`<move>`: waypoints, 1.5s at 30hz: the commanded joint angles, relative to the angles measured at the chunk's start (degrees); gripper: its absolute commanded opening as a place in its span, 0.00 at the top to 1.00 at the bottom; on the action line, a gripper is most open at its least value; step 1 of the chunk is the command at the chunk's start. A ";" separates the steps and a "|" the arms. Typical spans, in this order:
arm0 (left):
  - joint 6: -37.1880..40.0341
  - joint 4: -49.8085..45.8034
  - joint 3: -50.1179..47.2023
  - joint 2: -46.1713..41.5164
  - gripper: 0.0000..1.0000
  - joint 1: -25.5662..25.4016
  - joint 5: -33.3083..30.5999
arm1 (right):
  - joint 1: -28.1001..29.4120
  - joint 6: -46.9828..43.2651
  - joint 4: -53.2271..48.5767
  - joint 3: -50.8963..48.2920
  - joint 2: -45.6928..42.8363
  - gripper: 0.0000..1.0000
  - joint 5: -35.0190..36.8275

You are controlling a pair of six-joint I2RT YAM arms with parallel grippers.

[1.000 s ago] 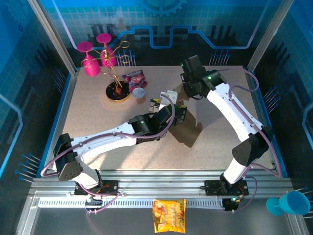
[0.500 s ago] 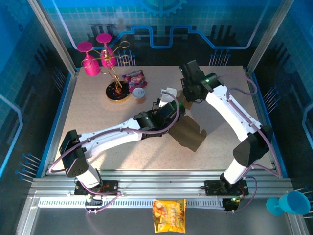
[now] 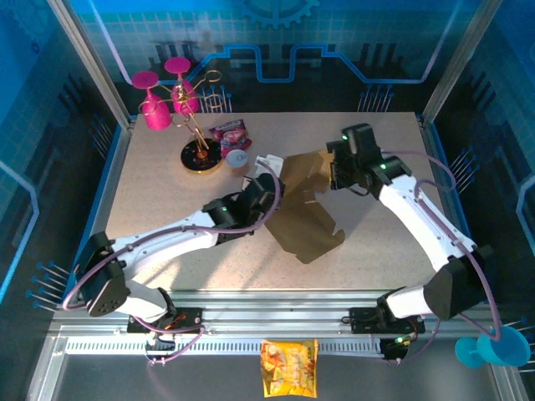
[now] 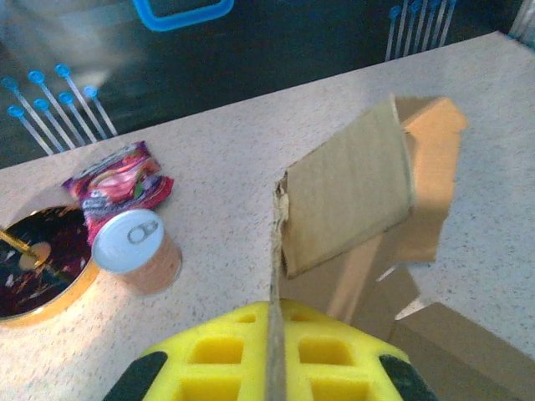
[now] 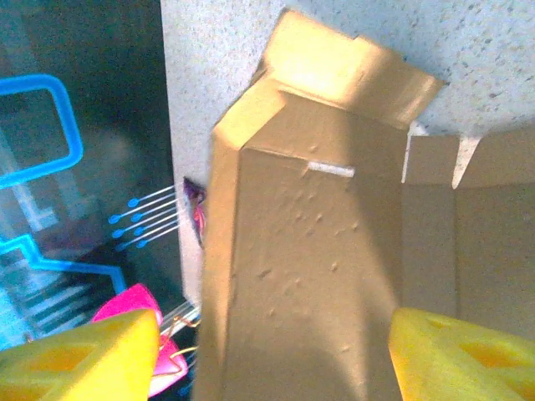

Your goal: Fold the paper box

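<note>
Paper box (image 3: 308,224) on speckled beige table (image 3: 159,196), blue-lit panelled enclosure (image 3: 334,38)

At ten o'clock on the speckled beige table (image 3: 159,209), a round gold stand (image 3: 202,157), thin gold arms rising from it toward eleven. Hung on those arms, bases uppermost, two pink goblets (image 3: 157,113), out past the far-left corner. At one o'clock from the stand's base, lying flat, a pink-and-purple snack packet (image 3: 229,131). Just beside the base at three o'clock, upright, a small can (image 3: 238,159) with a peach body and a silver pull-tab lid. Off the table at six o'clock, flat on the metal ledge (image 3: 100,368), an orange-yellow packet (image 3: 289,367). Down at five o'clock, in the near-right corner, a teal goblet (image 3: 493,347) standing upright.
</note>
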 commanded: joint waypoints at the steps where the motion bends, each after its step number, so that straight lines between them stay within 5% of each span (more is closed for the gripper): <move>1: 5.99 10.38 -4.55 -5.73 1.00 3.54 14.35 | -3.94 0.99 22.02 -9.72 -2.09 0.24 -12.86; 12: 8.76 12.22 -8.31 -6.53 1.00 9.24 24.42 | -1.41 4.00 42.85 -12.10 0.93 0.21 -13.80; 22: 8.43 12.72 -8.93 -7.09 1.00 10.80 25.75 | -0.23 4.23 41.91 -3.18 11.54 0.41 -21.33; 39: 8.13 12.82 -8.77 -6.92 1.00 12.23 26.43 | -0.90 5.04 42.26 -4.36 13.15 0.77 -23.51; 45: 8.39 12.82 -8.78 -7.09 1.00 12.84 27.40 | -1.18 5.90 42.87 -4.14 14.32 0.62 -24.02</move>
